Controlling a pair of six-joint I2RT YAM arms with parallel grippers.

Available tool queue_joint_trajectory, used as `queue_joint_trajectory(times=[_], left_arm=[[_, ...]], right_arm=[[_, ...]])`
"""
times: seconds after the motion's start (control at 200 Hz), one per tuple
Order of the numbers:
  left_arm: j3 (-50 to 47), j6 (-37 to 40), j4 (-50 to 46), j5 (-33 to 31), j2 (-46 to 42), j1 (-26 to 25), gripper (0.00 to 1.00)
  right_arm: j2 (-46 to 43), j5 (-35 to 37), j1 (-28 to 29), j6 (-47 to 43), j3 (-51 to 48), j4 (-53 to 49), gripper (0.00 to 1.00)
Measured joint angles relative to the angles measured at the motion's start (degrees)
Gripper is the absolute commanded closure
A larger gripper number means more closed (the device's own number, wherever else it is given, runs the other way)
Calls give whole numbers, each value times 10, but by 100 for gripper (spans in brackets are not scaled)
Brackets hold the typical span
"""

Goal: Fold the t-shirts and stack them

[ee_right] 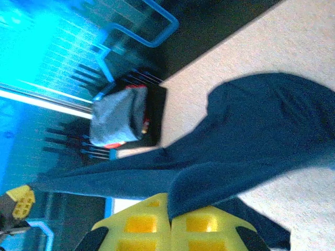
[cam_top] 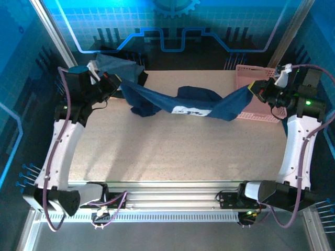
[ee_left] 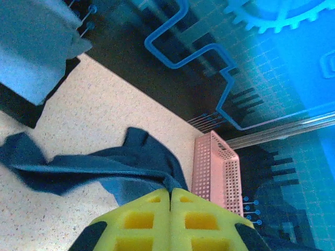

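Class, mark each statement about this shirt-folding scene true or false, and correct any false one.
1. Both the left end effector and the right end effector are shut on the navy t-shirt. True.
2. The pink basket stands at the far left of the table. False: it stands at the far right, beside the right end effector.
3. The navy t-shirt lies neatly folded. False: it is unfolded and bunched, strung between the two arms.
4. A slate-blue shirt tops the folded stack. True.
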Motion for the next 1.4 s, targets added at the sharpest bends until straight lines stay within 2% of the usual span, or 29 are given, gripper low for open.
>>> queue_joint_trajectory(times=[0.195, 0.41, 0.62, 0.74, 0.885, 1.081, 1.171, 1.241, 1.331, 1.401], left_arm=[[54, 15, -56, -21, -47, 0, 100], [184, 31, -81, -23, -63, 0, 100], [317, 57, -93, -22, -24, 0, 100], [353, 63, -93, -22, 13, 1, 100], [369, 66, -85, -15, 80, 2, 100], [431, 59, -78, 15, 214, 10, 100], [517, 53, -82, 33, 303, 17, 100], [629, 40, -84, 51, 392, 22, 100], [758, 8, -73, 80, 492, 28, 100], [785, -22, -45, 97, 529, 36, 100]], right_arm=[[0, -39, -51, 95, 119, 10, 100], [9, -85, -104, 205, 271, 40, 100], [52, -113, -111, 267, 408, 55, 100], [80, -122, -113, 279, 443, 54, 100], [117, -118, -98, 273, 444, 42, 100], [222, -90, -7, 252, 477, 31, 100], [309, -78, 21, 254, 544, 40, 100], [382, -75, 35, 272, 605, 68, 100], [476, -71, 42, 331, 674, 144, 100], [525, -60, 43, 381, 696, 210, 100]])
